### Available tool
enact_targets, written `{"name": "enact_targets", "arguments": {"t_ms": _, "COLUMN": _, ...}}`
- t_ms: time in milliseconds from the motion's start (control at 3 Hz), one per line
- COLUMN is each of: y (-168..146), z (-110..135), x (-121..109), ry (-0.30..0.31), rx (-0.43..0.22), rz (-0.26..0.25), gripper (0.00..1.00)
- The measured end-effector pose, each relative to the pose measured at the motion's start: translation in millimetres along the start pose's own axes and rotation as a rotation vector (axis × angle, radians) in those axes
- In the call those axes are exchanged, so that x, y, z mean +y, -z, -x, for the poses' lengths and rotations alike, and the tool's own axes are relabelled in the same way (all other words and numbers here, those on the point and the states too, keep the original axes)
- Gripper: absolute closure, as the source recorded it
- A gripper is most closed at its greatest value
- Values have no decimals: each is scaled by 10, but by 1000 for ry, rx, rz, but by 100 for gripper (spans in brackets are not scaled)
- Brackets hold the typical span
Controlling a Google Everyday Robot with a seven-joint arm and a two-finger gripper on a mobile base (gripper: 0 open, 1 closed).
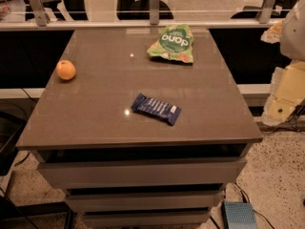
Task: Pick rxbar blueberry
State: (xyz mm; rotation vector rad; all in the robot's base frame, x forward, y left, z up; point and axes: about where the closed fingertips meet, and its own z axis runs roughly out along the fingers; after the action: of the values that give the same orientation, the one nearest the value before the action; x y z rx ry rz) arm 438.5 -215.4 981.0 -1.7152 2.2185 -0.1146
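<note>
Nearest, at 6 o'clock, the table [95,123] has drawers [143,173] under it. The rxbar blueberry [156,108] lies flat near the middle of the top, its long side running from 10 to 4 o'clock. Nothing touches it, so I think it can be grabbed from above. The gripper [286,94] hangs off the table at 3 o'clock, well apart from the bar, and I cannot tell if it is open or closed. Farther back, an orange [66,70] sits at 10 o'clock and a green bag [172,43] at 12 o'clock.
</note>
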Motion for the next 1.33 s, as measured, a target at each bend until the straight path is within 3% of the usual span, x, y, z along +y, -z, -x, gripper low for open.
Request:
{"name": "enact_targets", "arguments": {"t_ms": 333, "y": 18, "z": 12, "x": -48, "ry": 14, "rx": 4, "rz": -12, "gripper": 0}}
{"name": "enact_targets", "arguments": {"t_ms": 667, "y": -186, "z": 347, "x": -111, "ry": 54, "rx": -47, "rz": -4, "gripper": 0}}
{"name": "enact_targets", "arguments": {"t_ms": 1333, "y": -840, "z": 1196, "x": -46, "ry": 75, "rx": -176, "rz": 77, "gripper": 0}}
